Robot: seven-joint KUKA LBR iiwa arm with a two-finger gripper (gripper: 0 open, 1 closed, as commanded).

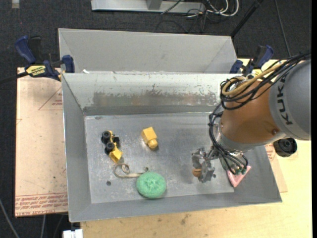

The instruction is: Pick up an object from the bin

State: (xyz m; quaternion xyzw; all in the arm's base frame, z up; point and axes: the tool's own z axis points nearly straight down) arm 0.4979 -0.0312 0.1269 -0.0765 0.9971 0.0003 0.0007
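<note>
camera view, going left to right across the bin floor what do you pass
yellow toy with black wheels → green round pad → gripper → pink piece. The yellow block is left out, since it lies level with the green round pad across.

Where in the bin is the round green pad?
In the camera view the round green pad lies by the bin's lower wall, left of the hand, below the yellow block, beside a pale loop.

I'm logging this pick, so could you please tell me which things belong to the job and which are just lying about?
In the job: gripper; small brown thing beside it; grey bin.
Lying about: yellow wheeled toy; yellow block; beige loop; green round pad; pink piece.
</note>
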